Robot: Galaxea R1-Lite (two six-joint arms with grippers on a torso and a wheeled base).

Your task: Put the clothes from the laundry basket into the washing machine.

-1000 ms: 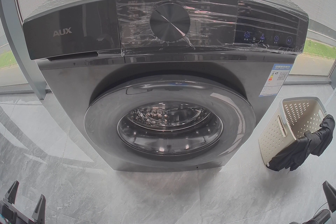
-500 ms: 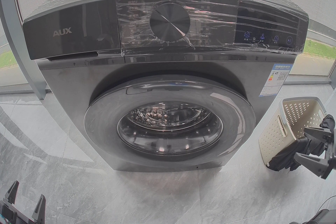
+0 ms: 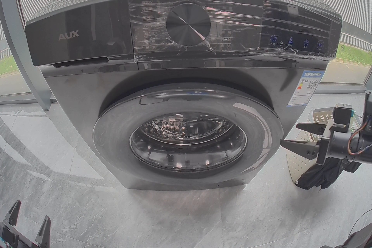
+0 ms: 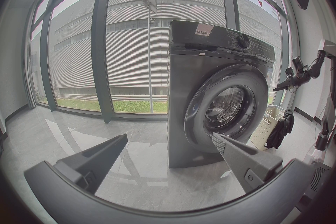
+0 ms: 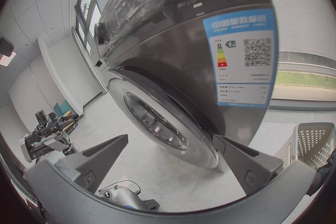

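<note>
The grey washing machine (image 3: 186, 66) stands ahead of me with its round glass door (image 3: 188, 136) closed. To its right on the floor sits the cream laundry basket (image 3: 297, 163), a black garment (image 3: 321, 177) draped over its front rim. My right gripper (image 3: 290, 134) hangs open and empty in front of the basket, fingers pointing at the door's right edge. In the right wrist view the right gripper (image 5: 170, 137) faces the door (image 5: 157, 119), with the basket (image 5: 315, 144) off to the side. My left gripper (image 3: 31, 210) is low at the near left, open and empty.
Grey marble floor (image 3: 174, 217) stretches in front of the machine. Tall windows and a metal pillar (image 3: 23, 47) stand behind and to its left. A blue energy label (image 3: 307, 88) is stuck on the machine's front, near the right gripper.
My right arm has moved forward and left, sinking a little, past the garment, to just right of the door. The left gripper, basket and garment have not moved.
</note>
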